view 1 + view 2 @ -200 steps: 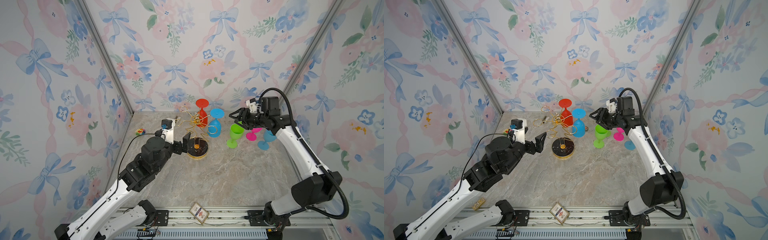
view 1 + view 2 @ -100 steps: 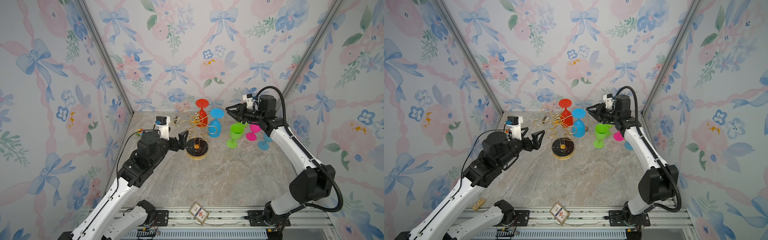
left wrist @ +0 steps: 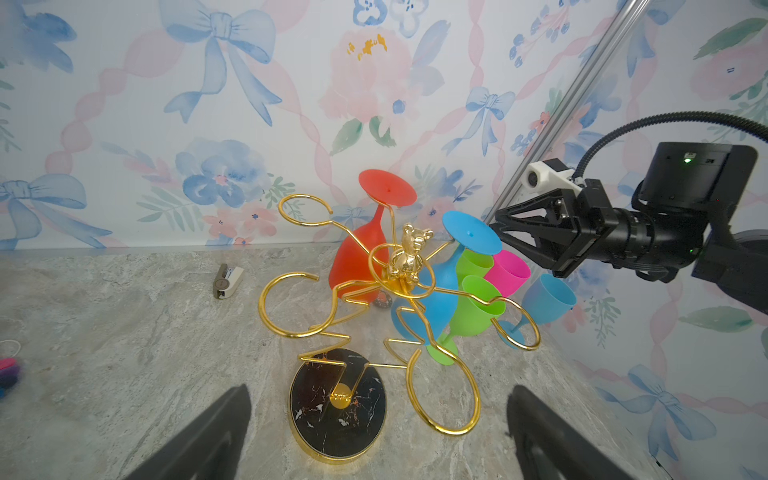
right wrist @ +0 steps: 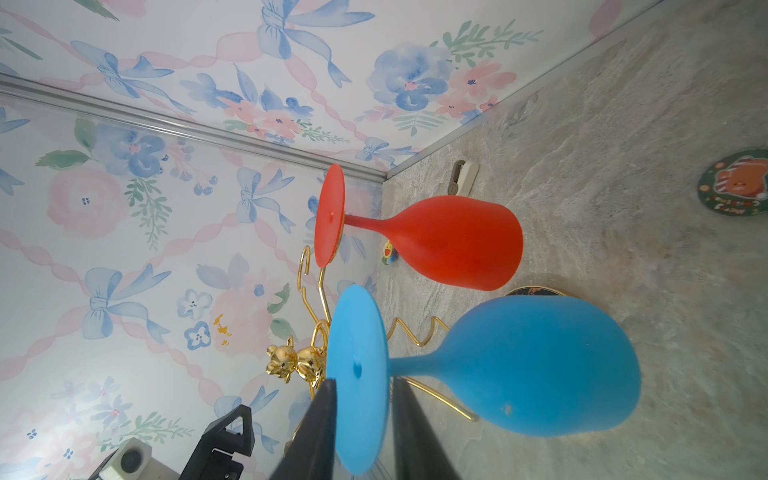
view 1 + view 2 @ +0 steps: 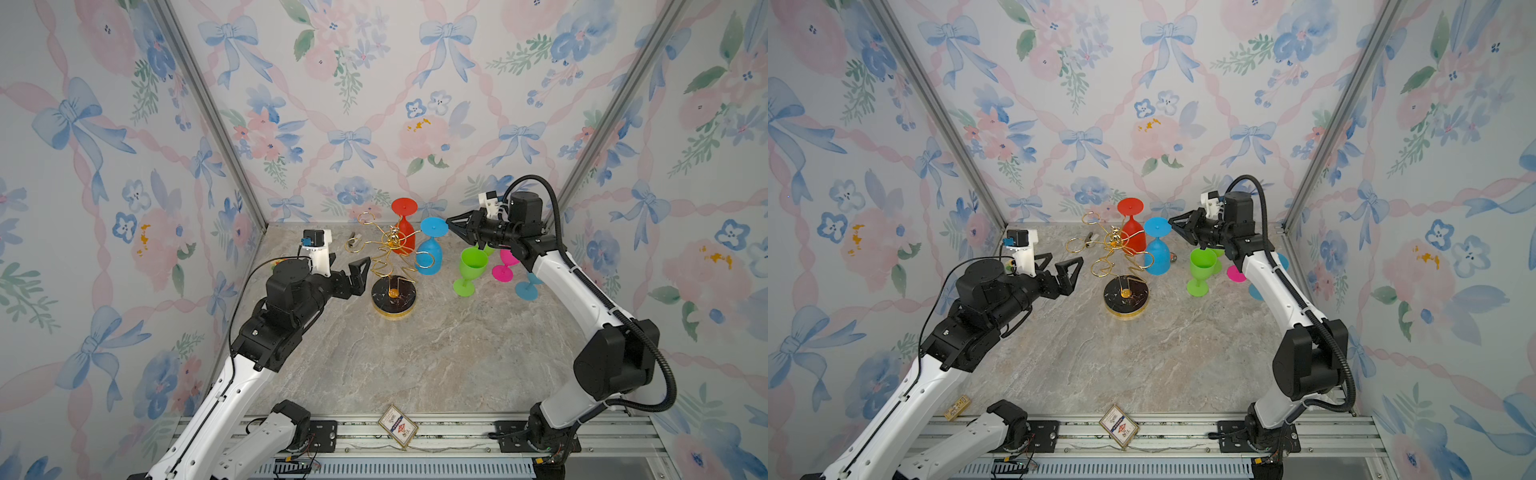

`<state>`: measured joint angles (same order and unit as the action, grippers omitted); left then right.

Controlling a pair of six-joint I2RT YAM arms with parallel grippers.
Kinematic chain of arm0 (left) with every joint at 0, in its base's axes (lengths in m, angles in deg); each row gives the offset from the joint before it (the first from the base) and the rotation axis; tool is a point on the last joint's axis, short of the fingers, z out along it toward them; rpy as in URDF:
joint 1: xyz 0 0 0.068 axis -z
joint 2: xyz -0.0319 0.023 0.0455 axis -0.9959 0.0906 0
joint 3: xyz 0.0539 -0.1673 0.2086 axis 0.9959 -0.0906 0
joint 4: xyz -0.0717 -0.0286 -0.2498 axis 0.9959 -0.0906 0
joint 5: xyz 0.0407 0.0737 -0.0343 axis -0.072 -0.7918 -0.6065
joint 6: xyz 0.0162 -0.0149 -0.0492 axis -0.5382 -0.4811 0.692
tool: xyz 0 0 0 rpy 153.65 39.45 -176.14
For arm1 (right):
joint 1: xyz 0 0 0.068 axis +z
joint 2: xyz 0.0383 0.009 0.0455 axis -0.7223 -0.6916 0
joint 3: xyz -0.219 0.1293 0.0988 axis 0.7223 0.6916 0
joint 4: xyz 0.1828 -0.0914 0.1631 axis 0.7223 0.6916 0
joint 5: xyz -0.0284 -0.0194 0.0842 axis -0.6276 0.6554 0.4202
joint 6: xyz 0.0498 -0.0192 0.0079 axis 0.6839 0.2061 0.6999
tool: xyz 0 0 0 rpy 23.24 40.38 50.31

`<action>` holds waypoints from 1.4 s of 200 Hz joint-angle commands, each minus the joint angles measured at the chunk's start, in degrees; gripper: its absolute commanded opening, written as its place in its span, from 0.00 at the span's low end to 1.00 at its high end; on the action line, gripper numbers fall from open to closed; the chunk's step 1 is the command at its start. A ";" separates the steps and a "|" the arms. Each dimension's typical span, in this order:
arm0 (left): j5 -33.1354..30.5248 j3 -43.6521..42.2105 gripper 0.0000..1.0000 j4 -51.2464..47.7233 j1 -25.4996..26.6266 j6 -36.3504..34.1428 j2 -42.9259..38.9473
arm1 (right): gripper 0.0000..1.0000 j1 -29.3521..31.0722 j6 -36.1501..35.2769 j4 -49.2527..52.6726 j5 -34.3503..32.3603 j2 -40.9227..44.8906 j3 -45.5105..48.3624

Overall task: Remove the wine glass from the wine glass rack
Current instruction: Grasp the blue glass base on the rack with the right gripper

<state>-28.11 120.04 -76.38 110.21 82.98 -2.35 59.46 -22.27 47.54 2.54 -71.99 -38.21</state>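
Your right hand (image 5: 449, 223) has left the green glass (image 5: 472, 266) and moved across to the upturned foot of the blue wine glass (image 5: 429, 258). Your left arm has eased back a little.

In both top views the blue wine glass hangs bowl-down from a wire arm of the wine glass rack (image 5: 405, 300), stem upright, on the side facing your right arm. That hand reaches in level from the right, its tips at the foot's rim. Your left hand (image 5: 1059, 266) stands spread beside the rack's base, across the rack from the glass, so the right is clearly nearer.

From the left wrist, spread fingers (image 3: 208, 436) frame the base on the counter (image 3: 124, 316). The blue foot sits beyond the gold bear, with the right hand's tips against its edge.

From the right wrist, the fingers (image 4: 316, 440) straddle the blue foot, one on each face and drawn close. You cannot tell whether they pinch it yet. The red wine glass (image 4: 449, 243) hangs just beside it, so I judge the pull should run back toward your right arm.
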 commanded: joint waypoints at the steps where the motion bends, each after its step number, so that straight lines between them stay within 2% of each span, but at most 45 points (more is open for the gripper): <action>1: 0.40 -0.87 0.98 -0.08 -0.41 0.62 -1.24 | 0.26 0.65 -0.32 -0.06 1.11 -1.30 0.69; 76: -0.50 -1.15 0.98 -0.07 -0.51 -0.09 -1.74 | 0.17 1.23 0.71 -0.12 1.68 -3.25 0.80; 122: -0.90 -1.36 0.98 -0.08 -0.57 -0.44 -1.79 | 0.16 1.25 2.97 -2.47 2.85 -3.19 0.50; 277: -1.39 -1.68 0.98 0.02 -0.67 -1.15 -1.08 | 0.03 0.61 4.72 -2.57 3.02 -1.64 0.08; 280: -1.39 -1.79 0.98 0.03 -0.69 -1.15 -1.09 | 0.03 0.65 4.89 -2.78 4.46 -1.64 0.21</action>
<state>-29.03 118.95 -76.38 109.89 82.87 -3.42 59.91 -17.92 44.77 4.92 -74.41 -38.21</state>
